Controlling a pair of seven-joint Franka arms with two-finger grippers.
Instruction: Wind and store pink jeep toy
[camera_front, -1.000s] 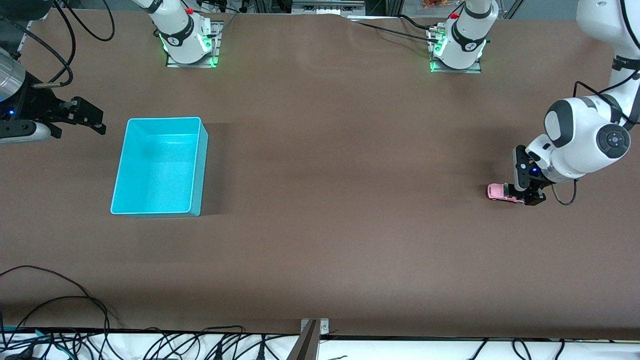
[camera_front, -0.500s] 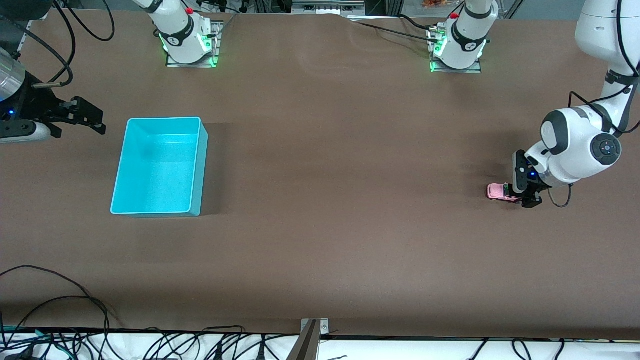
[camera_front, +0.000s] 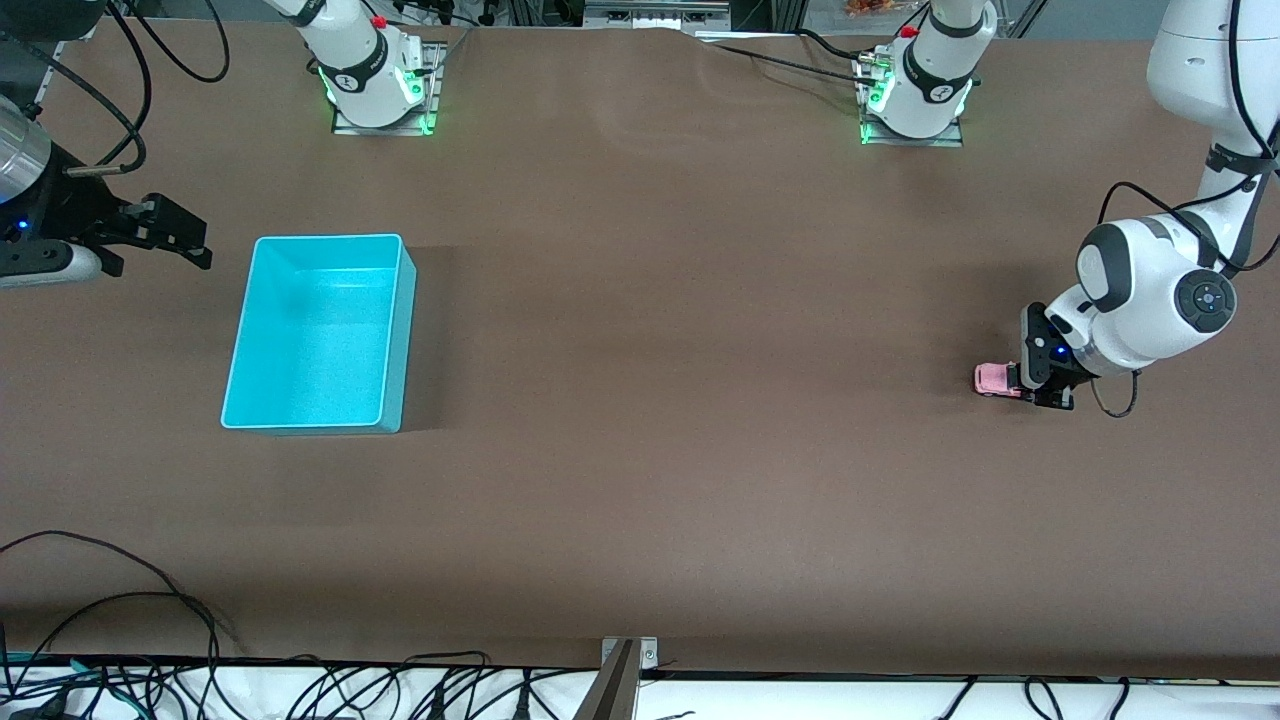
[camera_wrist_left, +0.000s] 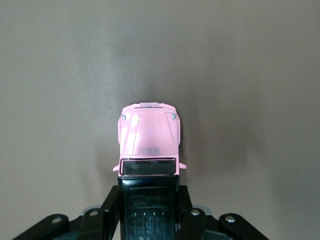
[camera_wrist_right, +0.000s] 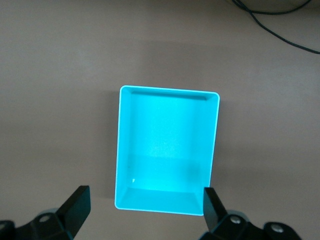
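The pink jeep toy (camera_front: 992, 380) stands on the brown table near the left arm's end. In the left wrist view its pink hood (camera_wrist_left: 149, 132) points away from the camera and its black roof lies between the fingers. My left gripper (camera_front: 1035, 386) is down at the jeep's rear, and its fingers (camera_wrist_left: 114, 200) press the sides of the black-roofed cab. My right gripper (camera_front: 188, 245) hangs open and empty over the table beside the turquoise bin (camera_front: 402, 330), toward the right arm's end. The right wrist view shows the empty bin (camera_wrist_right: 119, 150) past the spread fingertips (camera_wrist_right: 77, 202).
Cables lie along the table edge nearest the front camera (camera_front: 120, 600). The two arm bases (camera_front: 380, 85) stand at the table edge farthest from that camera. A wide stretch of bare brown table lies between bin and jeep.
My left arm's wrist has drawn in and lowered over the jeep's rear, so it covers more of the toy. The jeep's nose stays in place. The right arm has not moved.
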